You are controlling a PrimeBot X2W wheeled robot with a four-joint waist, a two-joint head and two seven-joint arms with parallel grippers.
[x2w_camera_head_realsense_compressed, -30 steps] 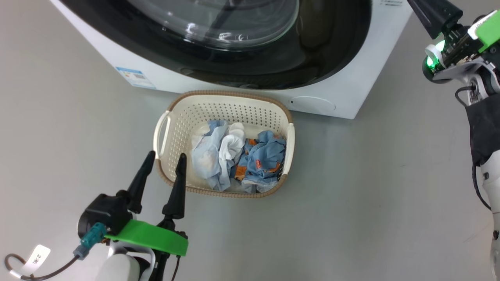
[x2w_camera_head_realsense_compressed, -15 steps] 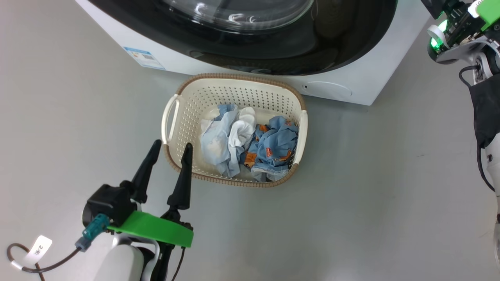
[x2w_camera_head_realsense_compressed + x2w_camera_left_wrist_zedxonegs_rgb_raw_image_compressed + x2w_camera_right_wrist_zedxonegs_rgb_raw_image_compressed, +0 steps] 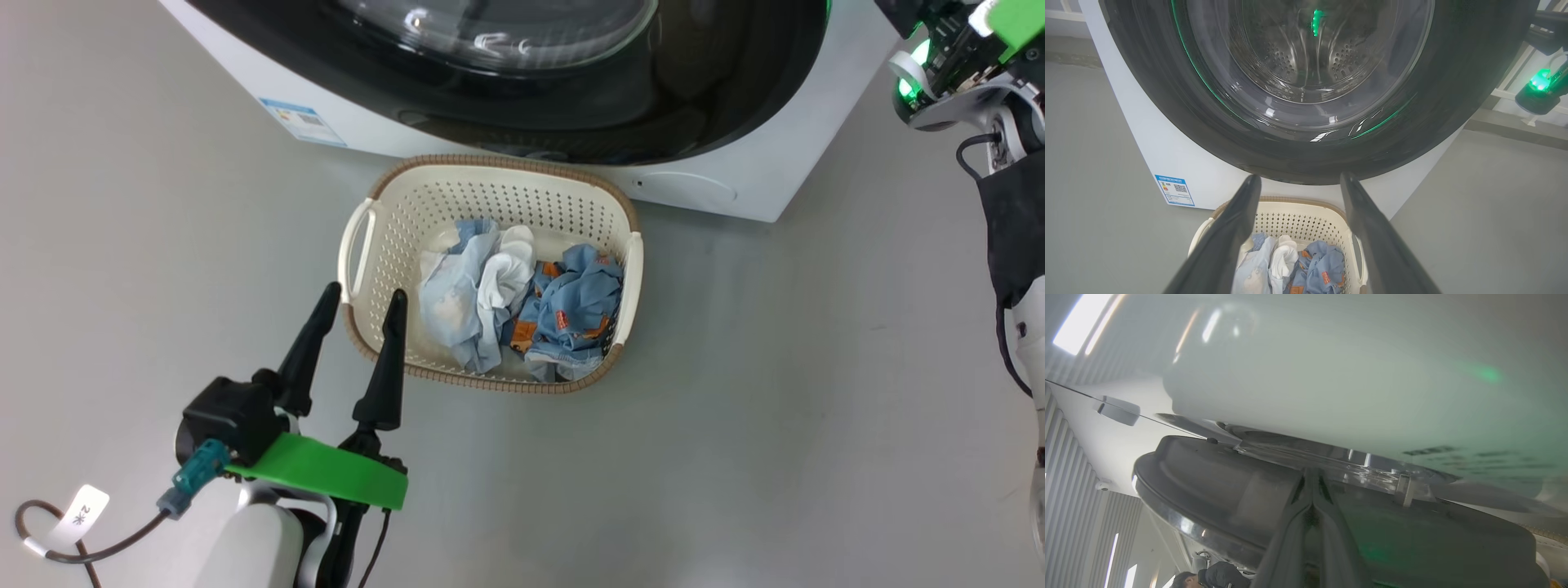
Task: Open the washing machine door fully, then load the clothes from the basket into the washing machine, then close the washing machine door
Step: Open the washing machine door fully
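The basket point(image 3: 490, 160) stands on the floor point(image 3: 775, 408) just before the washing machine point(image 3: 784, 163), the clothes point(image 3: 506, 302) all inside it, with the left gripper point(image 3: 364, 290) spread wide at its near left rim, judged ready for loading. The right gripper point(image 3: 1312, 471), pressed together on nothing, points its tips at the seam beside the washing machine door point(image 3: 718, 90), apparently to lever it open. The right wrist view supplies that seam close up; the left wrist view, the steel drum point(image 3: 1290, 61) behind the glass.
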